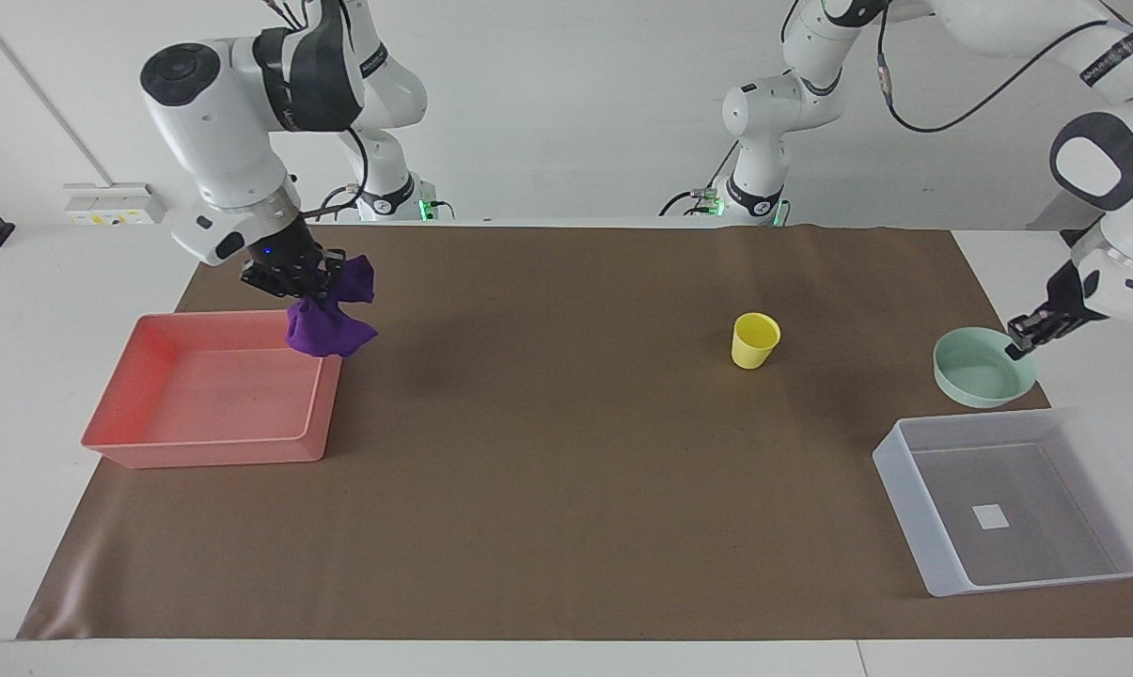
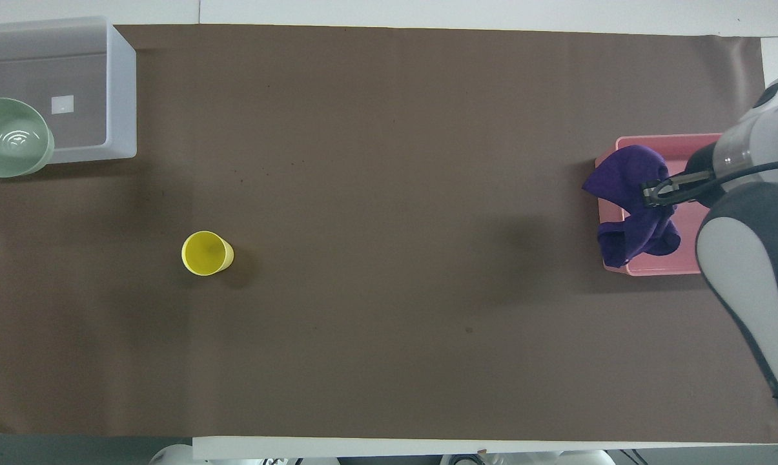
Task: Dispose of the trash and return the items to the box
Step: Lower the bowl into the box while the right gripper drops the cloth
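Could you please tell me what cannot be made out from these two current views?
- Left gripper holding the mint-green bowl: overhead view's edge cuts it off.
- Bowl's clearance above the white bin: neither view settles it.
- Pink tray: partly covered overhead by the purple rag and right gripper.

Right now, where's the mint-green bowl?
The shallow round mint-green bowl hangs in the left hand, gripped by its rim over the translucent white plastic bin's robot-side edge, at the left arm's table end.
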`<move>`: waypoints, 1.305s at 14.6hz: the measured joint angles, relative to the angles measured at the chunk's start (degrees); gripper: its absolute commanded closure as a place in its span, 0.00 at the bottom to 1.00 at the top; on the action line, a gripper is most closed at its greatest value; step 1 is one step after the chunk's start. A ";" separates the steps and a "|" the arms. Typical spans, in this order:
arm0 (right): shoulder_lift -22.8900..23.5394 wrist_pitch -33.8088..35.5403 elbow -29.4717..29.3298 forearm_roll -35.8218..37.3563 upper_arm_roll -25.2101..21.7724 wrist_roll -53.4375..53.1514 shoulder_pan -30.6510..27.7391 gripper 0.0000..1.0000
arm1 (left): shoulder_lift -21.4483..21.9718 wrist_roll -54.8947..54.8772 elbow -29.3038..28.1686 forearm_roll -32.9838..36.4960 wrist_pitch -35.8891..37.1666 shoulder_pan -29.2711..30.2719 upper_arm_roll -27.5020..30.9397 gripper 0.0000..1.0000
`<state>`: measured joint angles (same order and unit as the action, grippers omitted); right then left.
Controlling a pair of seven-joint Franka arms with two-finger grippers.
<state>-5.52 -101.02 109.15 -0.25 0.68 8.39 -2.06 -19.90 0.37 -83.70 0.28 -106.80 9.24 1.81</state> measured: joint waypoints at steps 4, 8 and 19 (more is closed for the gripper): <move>0.29 -1.08 2.08 0.18 -0.37 9.01 -9.91 1.00 | -14.16 0.00 8.79 -1.89 -10.04 1.68 0.00 1.00; 2.69 -12.18 9.16 0.19 -0.41 13.58 -13.86 1.00 | -16.29 0.22 8.60 -3.37 -13.53 1.19 -0.48 0.96; 13.77 -25.77 12.44 0.24 -0.40 13.90 -15.20 0.41 | -11.67 6.09 6.67 -0.32 -13.54 -1.83 -0.24 0.00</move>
<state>8.25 -126.79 121.59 -0.01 0.28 22.29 -17.26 -31.56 6.46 -77.03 -0.04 -120.34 7.41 1.56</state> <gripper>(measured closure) 0.903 0.075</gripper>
